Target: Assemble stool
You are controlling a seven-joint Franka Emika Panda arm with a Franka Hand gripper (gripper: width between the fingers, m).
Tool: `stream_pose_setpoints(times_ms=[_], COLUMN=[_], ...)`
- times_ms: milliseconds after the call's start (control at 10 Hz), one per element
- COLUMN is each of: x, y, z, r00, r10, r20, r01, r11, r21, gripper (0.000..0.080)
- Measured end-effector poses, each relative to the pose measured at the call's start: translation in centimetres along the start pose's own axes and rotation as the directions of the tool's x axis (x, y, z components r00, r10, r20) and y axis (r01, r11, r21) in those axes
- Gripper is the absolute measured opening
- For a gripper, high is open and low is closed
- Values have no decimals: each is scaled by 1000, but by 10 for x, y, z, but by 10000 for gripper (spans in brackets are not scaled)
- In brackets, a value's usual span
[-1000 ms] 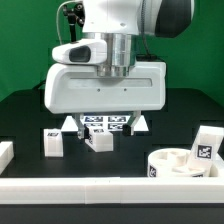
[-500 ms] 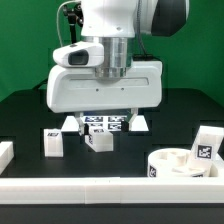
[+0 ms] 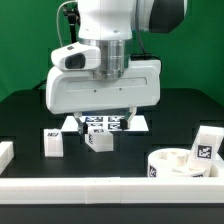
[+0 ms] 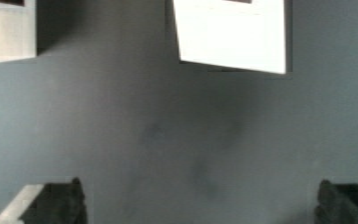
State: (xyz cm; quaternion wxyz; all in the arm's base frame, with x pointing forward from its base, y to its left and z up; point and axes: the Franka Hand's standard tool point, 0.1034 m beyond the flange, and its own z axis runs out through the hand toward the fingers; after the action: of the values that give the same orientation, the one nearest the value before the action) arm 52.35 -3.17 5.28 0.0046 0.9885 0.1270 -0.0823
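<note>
The round white seat (image 3: 178, 164) lies at the front on the exterior view's right. One white block leg (image 3: 53, 142) stands on the exterior view's left, a second leg (image 3: 98, 140) near the middle, and a third leg (image 3: 207, 143) leans at the far right. My gripper (image 3: 107, 121) hangs open and empty above the table, behind the two nearer legs. In the wrist view my gripper (image 4: 202, 205) shows only bare dark table between its fingertips (image 4: 51, 200). Two white pieces (image 4: 229, 35) lie ahead, and I cannot tell which parts they are.
The marker board (image 3: 112, 124) lies flat under and behind the gripper. A long white rail (image 3: 90, 190) runs along the front edge, and a short white rail piece (image 3: 5, 153) sits at the exterior view's left. The table top is black.
The gripper has sunk slightly and stays open. The stool parts have not moved.
</note>
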Motion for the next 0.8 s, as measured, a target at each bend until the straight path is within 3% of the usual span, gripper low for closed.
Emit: stream_pose_setpoints(times_ms=[100, 300, 500, 800], x=[1, -7, -13, -22], y=[0, 3, 10, 9], z=[1, 8, 16, 18], r00=[999, 982, 950, 870], r10=[18, 61, 115, 151], r20=[49, 177, 289, 470], r01=[-18, -57, -95, -128], r11=[1000, 998, 992, 988], r21=[-1, -26, -81, -81], gripper=[649, 649, 649, 649])
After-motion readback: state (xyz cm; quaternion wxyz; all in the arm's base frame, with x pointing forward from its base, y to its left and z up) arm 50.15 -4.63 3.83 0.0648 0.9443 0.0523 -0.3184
